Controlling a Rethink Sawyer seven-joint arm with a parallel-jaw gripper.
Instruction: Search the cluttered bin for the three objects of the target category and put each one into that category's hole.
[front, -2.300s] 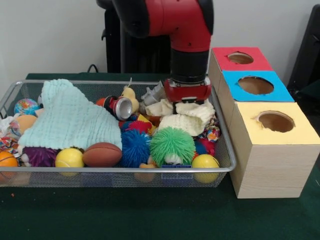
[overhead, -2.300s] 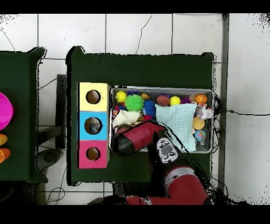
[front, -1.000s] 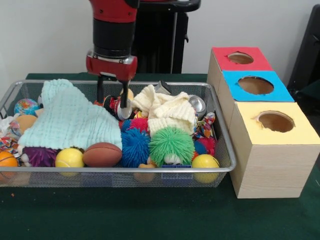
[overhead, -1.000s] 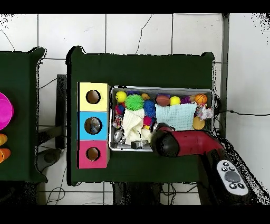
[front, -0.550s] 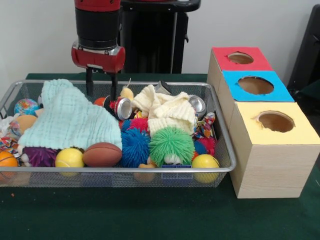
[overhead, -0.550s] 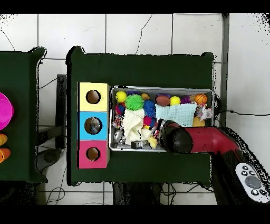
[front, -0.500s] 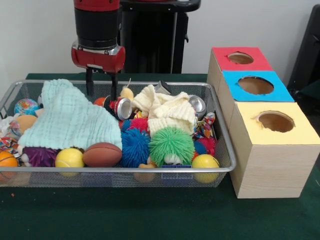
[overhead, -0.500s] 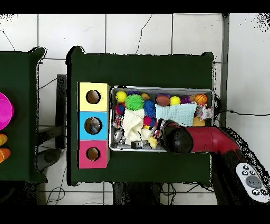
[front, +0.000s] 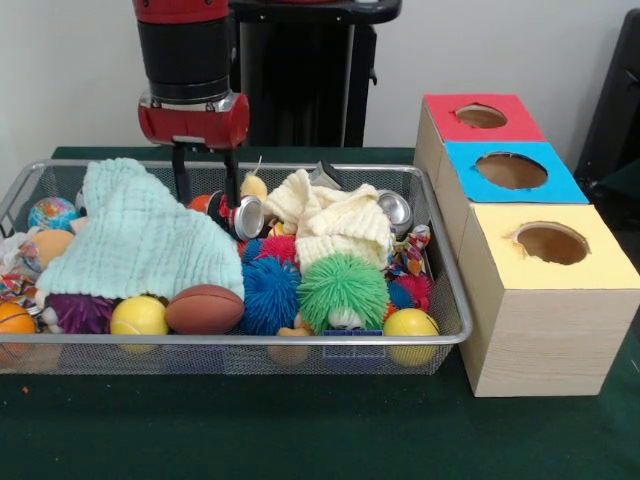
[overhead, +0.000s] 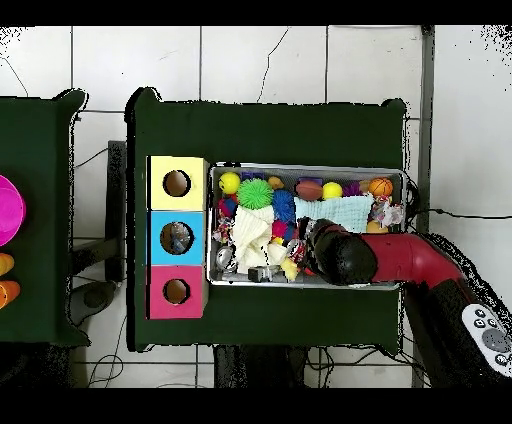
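A red soda can (front: 240, 215) with a silver end lies on its side in the wire bin (front: 300, 340), between the mint cloth (front: 140, 240) and the cream knitted cloth (front: 335, 220). A silver can (front: 393, 210) lies at the cream cloth's right edge, and a crushed can (front: 322, 175) sits behind it. My gripper (front: 207, 200) hangs open over the bin, and its right finger comes down just beside the red can. Nothing is between the fingers (front: 183, 175). In the overhead view the arm (overhead: 345, 255) hides the gripper.
Three boxes with holes stand beside the bin: red (front: 480, 115), blue (front: 510, 170) and yellow (front: 550, 243). The bin also holds a green spiky ball (front: 343, 288), a blue spiky ball (front: 270, 295), a football (front: 204, 309) and yellow balls (front: 138, 316).
The arm swung from the bin's right end to the left, over the red can. The cream cloth shifted and uncovered the silver can. In the last half second the gripper sank slightly.
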